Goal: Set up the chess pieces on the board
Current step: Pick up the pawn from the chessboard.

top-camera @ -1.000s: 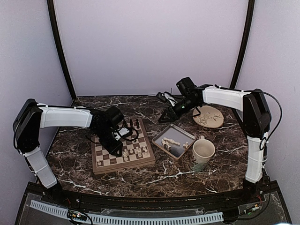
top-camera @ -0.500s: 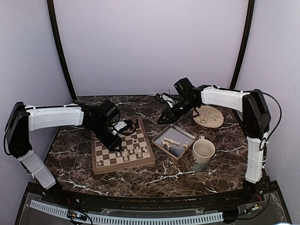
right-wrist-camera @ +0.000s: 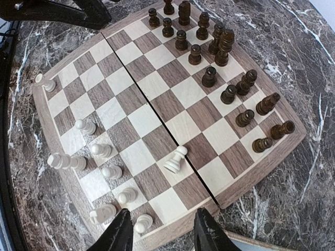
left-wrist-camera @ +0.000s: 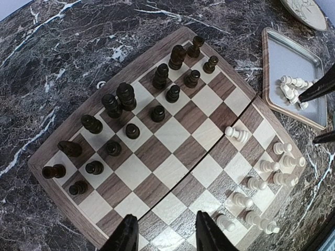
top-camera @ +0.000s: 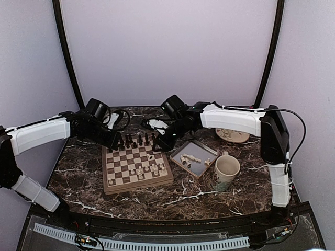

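The board (top-camera: 125,157) lies left of centre on the marble. Cream chess pieces (top-camera: 142,170) stand in its near rows, and one white pawn (right-wrist-camera: 175,159) lies on its side alone nearer the middle. More chess pieces (top-camera: 188,157) lie in the tray. Dark chessmen (left-wrist-camera: 157,91) fill the far rows. My left gripper (top-camera: 114,140) hovers at the board's back left corner, open, with only bare squares between its fingers (left-wrist-camera: 128,235). My right gripper (top-camera: 159,138) hangs over the back right corner, open and holding nothing, and the lone pawn sits just ahead of its fingertips (right-wrist-camera: 207,230).
A grey metal tray (top-camera: 203,150) sits right of the board, with a mug (top-camera: 226,171) at its near right. A round wooden plate (top-camera: 234,136) lies behind, partly hidden by the right arm. Curved dark posts stand at both back corners.
My left arm pulled back off the board to its back left corner and its jaws opened wider. My right arm swung left from beside the plate to the board's back right corner.
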### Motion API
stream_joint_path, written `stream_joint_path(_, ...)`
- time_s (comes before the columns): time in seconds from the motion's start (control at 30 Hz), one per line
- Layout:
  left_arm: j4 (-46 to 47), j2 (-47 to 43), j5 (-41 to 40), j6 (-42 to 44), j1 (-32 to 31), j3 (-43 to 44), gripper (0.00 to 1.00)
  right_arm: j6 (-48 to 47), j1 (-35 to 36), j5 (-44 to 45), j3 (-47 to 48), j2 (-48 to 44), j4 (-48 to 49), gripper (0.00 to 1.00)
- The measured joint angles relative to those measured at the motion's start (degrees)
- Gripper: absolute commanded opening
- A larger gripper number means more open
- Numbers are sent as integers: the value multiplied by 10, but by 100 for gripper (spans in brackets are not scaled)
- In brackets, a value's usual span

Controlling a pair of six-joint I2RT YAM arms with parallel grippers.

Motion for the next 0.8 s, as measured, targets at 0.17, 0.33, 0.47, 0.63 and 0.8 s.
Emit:
stream_joint_path(0.17,31,0,-6,-19,0,-9,39,5,29,48,54,51,-13,40)
stream_joint_path(0.33,54,0,-5,-28,0,-17,39,9,50,89,89,93,-31,41)
stream_joint_path(0.47,59,-1,-5,-31,1,-26,39,12,63,114,110,116,-39,41)
stream_joint_path(0.63,66,-1,-1,-35,1,-35,40,19,67,142,129,132,-51,40)
stream_joint_path(0.8,70,-1,1,-38,1,-36,40,26,67,161,146,149,-52,39)
